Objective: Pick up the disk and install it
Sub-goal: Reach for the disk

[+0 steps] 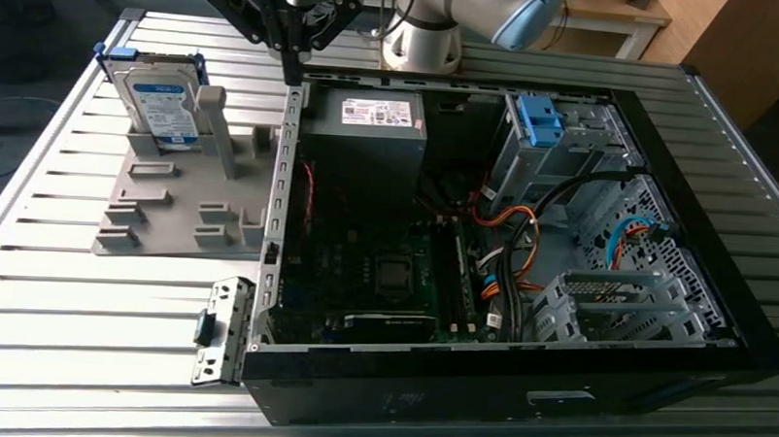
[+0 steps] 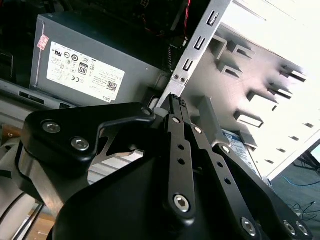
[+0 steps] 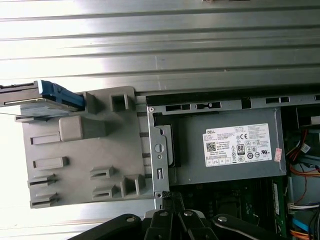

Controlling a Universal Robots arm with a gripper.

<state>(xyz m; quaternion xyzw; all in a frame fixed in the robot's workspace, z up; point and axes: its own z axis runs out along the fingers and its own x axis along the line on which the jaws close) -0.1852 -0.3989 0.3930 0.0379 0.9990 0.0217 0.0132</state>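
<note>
The disk (image 1: 160, 99) stands on edge in a slot at the far end of a grey holder (image 1: 169, 206), silver with a white-and-blue label and a blue rail frame. In the first wrist view the disk (image 3: 47, 97) lies at the holder's (image 3: 85, 160) corner. A small part of the disk (image 2: 241, 143) shows in the second wrist view. My gripper (image 1: 292, 77) hangs over the rear wall of the open computer case (image 1: 287, 176), to the exterior view's right of the disk and apart from it. Its fingers (image 2: 173, 107) are pressed together with nothing between them.
The grey power supply (image 1: 364, 130) with a white sticker sits inside the case just beside the gripper. A blue bracket (image 1: 539, 117) sits in the drive cage (image 1: 567, 137) at the far right corner. Cables and a motherboard (image 1: 388, 272) fill the case floor. The table (image 1: 49, 304) is slatted metal.
</note>
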